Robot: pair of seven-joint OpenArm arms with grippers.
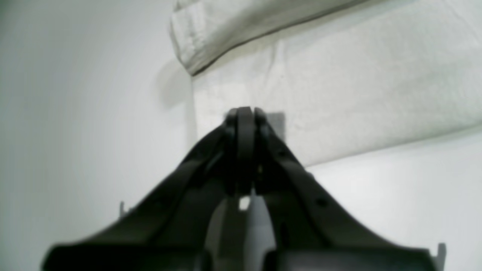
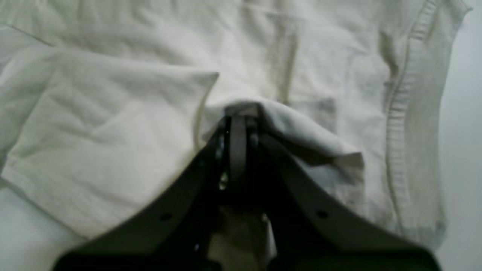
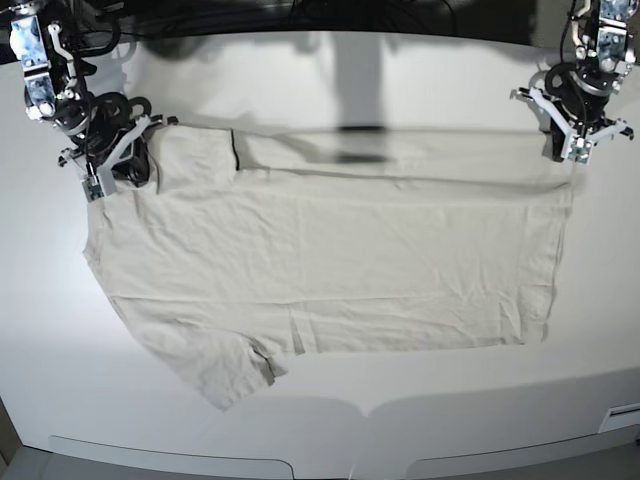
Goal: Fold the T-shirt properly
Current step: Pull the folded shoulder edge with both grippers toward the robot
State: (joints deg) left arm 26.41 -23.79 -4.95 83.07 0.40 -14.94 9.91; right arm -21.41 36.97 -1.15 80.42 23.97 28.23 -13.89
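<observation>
1. The T-shirt [image 3: 330, 260] lies spread across the middle of the white tabletop [image 3: 330, 420], lengthwise from 9 to 3 o'clock in the base view, with the neck end toward 9 and the hem toward 3.
2. Its far long edge, at 12 o'clock, is already turned in over the body as a narrow band, and the far sleeve sits folded onto the chest near 10 o'clock.
3. The near sleeve [image 3: 225, 375] sticks out flat at 7 o'clock, not yet folded.
4. The right gripper [image 2: 241, 113], at 10 o'clock in the base view, is closed with a fold of cloth pinched between its jaws, close to the ribbed neckband [image 2: 399, 124].
5. The left gripper [image 1: 244, 113], at 2 o'clock in the base view, has its jaws pressed together over the hem corner. The wrist view does not show clearly whether any cloth is caught in them.
6. Judging by this, the task is at an early stage: one lengthwise fold is laid, while the near side, the near sleeve and the crosswise folds remain.
</observation>
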